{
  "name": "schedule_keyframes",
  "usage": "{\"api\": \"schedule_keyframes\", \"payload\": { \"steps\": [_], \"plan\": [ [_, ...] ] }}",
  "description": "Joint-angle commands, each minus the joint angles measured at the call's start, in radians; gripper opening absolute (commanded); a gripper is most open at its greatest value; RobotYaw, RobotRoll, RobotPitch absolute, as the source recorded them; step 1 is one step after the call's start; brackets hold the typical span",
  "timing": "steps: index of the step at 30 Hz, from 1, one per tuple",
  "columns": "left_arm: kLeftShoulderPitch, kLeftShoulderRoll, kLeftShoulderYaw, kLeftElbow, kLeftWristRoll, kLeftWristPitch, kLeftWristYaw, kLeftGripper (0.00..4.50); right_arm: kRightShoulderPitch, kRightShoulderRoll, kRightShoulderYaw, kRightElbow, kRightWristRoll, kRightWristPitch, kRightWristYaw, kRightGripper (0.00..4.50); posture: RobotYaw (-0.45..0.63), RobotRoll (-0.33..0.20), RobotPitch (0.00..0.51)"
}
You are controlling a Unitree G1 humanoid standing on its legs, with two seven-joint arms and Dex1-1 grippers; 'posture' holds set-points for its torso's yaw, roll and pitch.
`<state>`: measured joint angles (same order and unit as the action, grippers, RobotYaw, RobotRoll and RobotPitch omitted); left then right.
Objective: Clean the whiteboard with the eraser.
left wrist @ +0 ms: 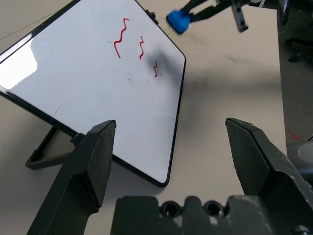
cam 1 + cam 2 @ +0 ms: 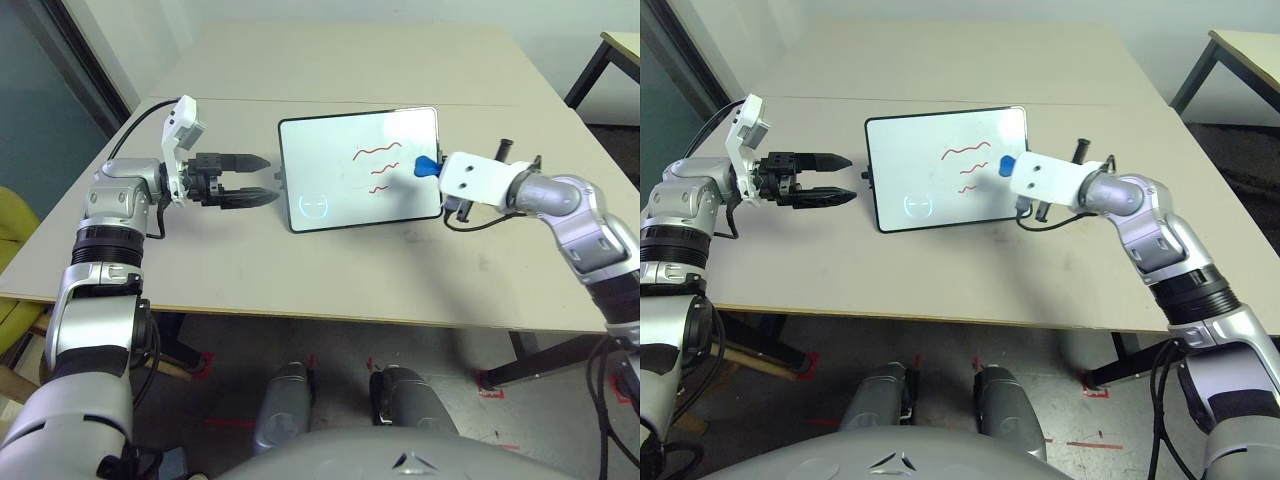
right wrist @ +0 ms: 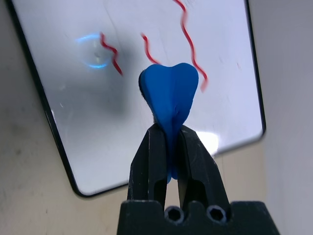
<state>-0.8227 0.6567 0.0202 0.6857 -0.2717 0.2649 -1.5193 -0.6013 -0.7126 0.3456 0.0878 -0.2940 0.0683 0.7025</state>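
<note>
From the head camera, a big flat beige table (image 2: 330,260) has a white rectangular whiteboard with a thin black frame and rounded corners (image 2: 340,190) near the middle. The board has three red wavy lines (image 2: 376,152) on it and a faint circle mark (image 2: 314,206) in its near left corner. The left gripper with two black fingers (image 2: 262,180) hangs just to the left of the board, not touching it. Its fingers are spread apart and hold nothing. The right gripper (image 2: 436,167) is at the board's right edge, and a small bright blue eraser block (image 2: 426,165) sticks out of it over the board, close to the red lines. A dark table leg (image 2: 590,70) shows far off on the right.

In the left wrist view, the two black fingers (image 1: 88,166) stand wide apart with nothing between them. The whiteboard lies past them, with a black stand piece (image 1: 46,149) poking out at one edge. The blue eraser is at the board's far edge, well above the table.

In the right wrist view, the two black fingers (image 3: 149,166) are squeezed tight on the blue eraser. Its wide rounded end sticks out past the tips. The board with its red lines is behind it. I cannot tell if the eraser touches the board
</note>
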Motion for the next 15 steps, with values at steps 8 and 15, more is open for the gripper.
{"api": "schedule_keyframes", "payload": {
  "steps": [8,15],
  "plan": [
    [-0.021,-0.002,-0.006,0.011,0.001,-0.008,0.000,4.50,-0.055,0.049,0.080,0.126,-0.159,-0.096,0.013,0.09,0.14,0.000,0.026],
    [-0.021,-0.006,-0.004,0.011,0.000,-0.012,0.003,4.50,-0.058,0.072,0.078,0.170,-0.199,-0.092,0.013,0.09,0.14,0.000,0.018]
  ]
}}
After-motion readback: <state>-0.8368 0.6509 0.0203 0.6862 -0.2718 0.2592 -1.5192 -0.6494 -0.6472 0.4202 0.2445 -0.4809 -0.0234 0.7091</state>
